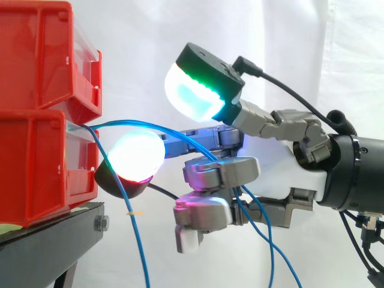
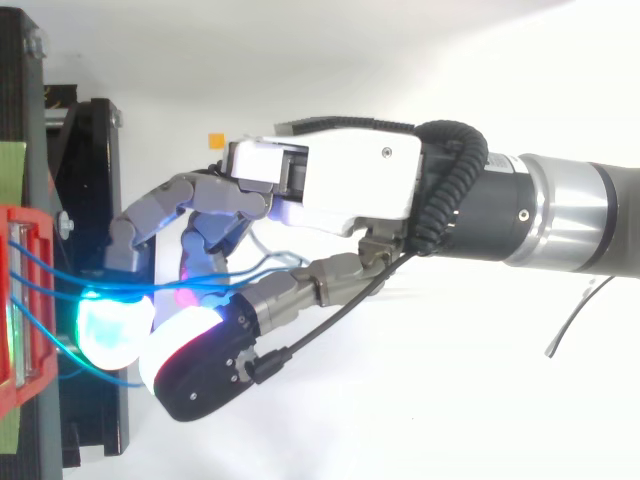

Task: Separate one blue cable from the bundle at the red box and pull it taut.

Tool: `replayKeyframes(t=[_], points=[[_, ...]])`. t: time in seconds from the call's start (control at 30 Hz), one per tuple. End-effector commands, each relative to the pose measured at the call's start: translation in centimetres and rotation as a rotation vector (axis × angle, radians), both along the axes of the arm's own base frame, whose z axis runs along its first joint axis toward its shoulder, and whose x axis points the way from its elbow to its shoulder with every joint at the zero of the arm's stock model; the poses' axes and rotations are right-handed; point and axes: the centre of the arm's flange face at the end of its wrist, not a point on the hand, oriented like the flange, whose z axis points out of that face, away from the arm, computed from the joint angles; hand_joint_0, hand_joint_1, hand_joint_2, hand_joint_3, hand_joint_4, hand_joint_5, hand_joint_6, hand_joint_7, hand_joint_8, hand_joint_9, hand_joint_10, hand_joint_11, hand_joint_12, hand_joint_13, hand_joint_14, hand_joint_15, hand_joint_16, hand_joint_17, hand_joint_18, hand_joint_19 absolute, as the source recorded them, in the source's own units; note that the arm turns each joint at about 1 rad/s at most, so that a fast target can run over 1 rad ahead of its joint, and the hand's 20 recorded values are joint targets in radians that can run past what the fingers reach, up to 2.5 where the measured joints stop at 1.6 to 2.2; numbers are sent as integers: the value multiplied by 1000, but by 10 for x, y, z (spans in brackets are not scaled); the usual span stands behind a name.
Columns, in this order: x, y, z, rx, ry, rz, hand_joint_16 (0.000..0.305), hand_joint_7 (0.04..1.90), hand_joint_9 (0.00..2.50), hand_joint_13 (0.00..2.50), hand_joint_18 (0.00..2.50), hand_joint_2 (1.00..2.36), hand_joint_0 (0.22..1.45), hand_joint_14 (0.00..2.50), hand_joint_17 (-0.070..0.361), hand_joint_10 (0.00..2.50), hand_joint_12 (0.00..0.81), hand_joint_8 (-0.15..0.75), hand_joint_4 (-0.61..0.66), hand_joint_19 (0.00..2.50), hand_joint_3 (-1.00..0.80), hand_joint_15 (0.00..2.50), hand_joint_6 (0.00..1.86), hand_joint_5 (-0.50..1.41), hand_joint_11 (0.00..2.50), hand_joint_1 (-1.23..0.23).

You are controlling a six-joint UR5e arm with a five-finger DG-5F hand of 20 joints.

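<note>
Several thin blue cables point(image 1: 150, 127) come out of the front of the lower red box point(image 1: 36, 168) and arc to the right into my hand point(image 1: 279, 165). In the top view these cables point(image 2: 250, 268) run from the red box point(image 2: 15, 300) between the fingers. Two lower fingers point(image 1: 219, 173) are curled round a blue cable, which drops slack below the hand point(image 1: 270, 246). One pad glowing white and green point(image 1: 195, 90) is raised above the cables. Another pad, glowing white and red point(image 1: 135, 156), is close to the box front. The cable still sags.
A second red box point(image 1: 42, 54) is stacked on the lower one, both on a black stand point(image 1: 54, 234). Another blue cable point(image 1: 139, 240) with a small orange tag hangs down beside the stand. A white curtain is behind.
</note>
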Motion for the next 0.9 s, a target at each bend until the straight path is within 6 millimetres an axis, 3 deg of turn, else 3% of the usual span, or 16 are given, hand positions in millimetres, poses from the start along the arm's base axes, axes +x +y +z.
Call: replayKeyframes(t=[0.0,0.17,0.2,0.27,0.37,0.43,0.67,0.87], points=[[-3,0,-7,-7,13,3,46,765,730,1113,810,1001,603,389,104,1527,359,275,178,887,-487,1425,826,-239,1221,-611],[-4,1,-7,-41,19,-3,46,762,666,1024,870,1001,603,1015,104,2003,352,275,186,947,-489,1295,832,-239,1099,-621],[-4,1,-8,-47,21,-4,46,756,664,1020,873,1000,604,1035,104,2022,355,282,184,957,-490,1293,833,-239,1091,-620],[-4,2,-6,-56,18,-4,45,748,626,955,948,1000,603,1593,102,2270,352,275,192,1056,-491,1127,838,-239,1039,-623],[-3,3,-6,-81,16,-6,44,750,584,892,1079,1000,604,2224,98,2500,345,277,186,1254,-495,1045,842,-238,972,-621],[-3,5,-6,-85,18,-5,42,753,570,844,1139,1000,603,2500,95,2500,341,281,187,1376,-496,1038,845,-238,966,-617],[-4,-7,-7,-64,21,-20,39,746,509,846,1354,1000,602,2500,89,2500,340,283,182,1735,-499,1094,904,-234,941,-586],[-5,-18,-6,-6,16,-37,39,748,504,844,1418,1000,601,2500,88,2500,338,282,188,1903,-500,1148,915,-232,988,-562]])
